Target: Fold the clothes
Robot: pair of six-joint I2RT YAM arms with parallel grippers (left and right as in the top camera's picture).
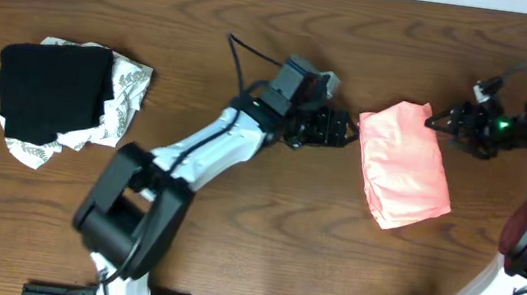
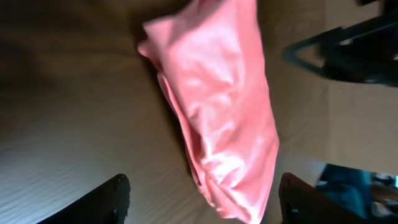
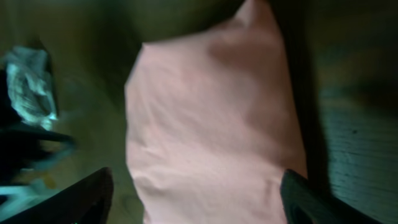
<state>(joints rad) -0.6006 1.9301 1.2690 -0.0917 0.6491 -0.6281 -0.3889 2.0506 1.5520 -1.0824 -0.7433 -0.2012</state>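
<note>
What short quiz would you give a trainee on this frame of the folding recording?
1. True or false: the pink T-shirt lies spread flat with its sleeves out.
2. Which lies on top, the black garment or the white patterned cloth?
3. How many separate fabric items are on the table?
Key: 1 false, it is a folded bundle; 2 the black garment; 3 three.

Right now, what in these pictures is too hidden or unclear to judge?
- Folded salmon-pink fabric T-shirt: inner layers hidden by its own folds, all views.
- White patterned cloth: overhead, mostly under the black folded garment.
- Left pincer, right pincer: bottom edge of each wrist view cuts the fingers.
- Right wrist view: left side dark, blurred.
</note>
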